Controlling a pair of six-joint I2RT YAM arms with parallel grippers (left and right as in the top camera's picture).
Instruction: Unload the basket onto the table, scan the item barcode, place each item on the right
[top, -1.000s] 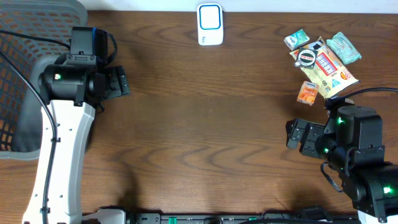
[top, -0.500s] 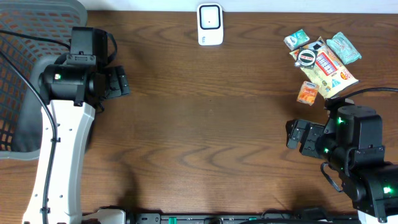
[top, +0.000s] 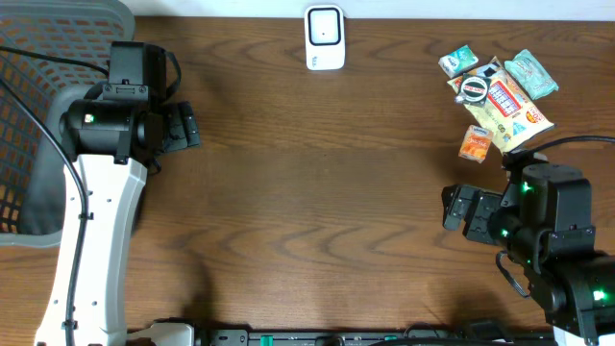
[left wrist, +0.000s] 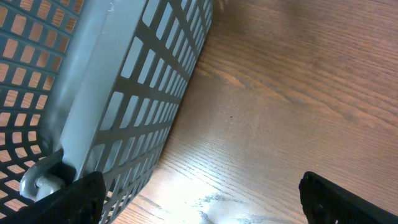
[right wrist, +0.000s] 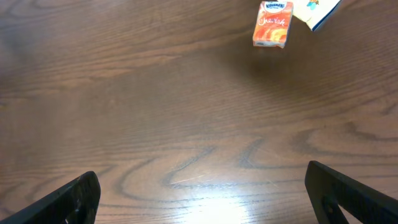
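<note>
since nothing is held yet, the right gripper (top: 459, 209) stands with its jaws spread wide and empty over bare wood, and the left gripper (top: 183, 128) is equally wide and empty beside the mesh basket (left wrist: 93, 112). nearest the right gripper lies the small orange packet (right wrist: 272, 23), flat on the table and a little apart from the rest of the pile. it looks light and slightly soft, probably a thin carton or wrapper that would dent under a hard squeeze, so the sensible hold is across its two long edges, leaving the printed faces free for the barcode. beyond it, the other snack packets (top: 500, 101) overlap in a loose heap. farther off, the white scanner (top: 325, 37) stands at the table's far edge. the table (top: 307, 192) is smooth dark wood, faintly glossy, with plenty of room between pile and scanner.
</note>
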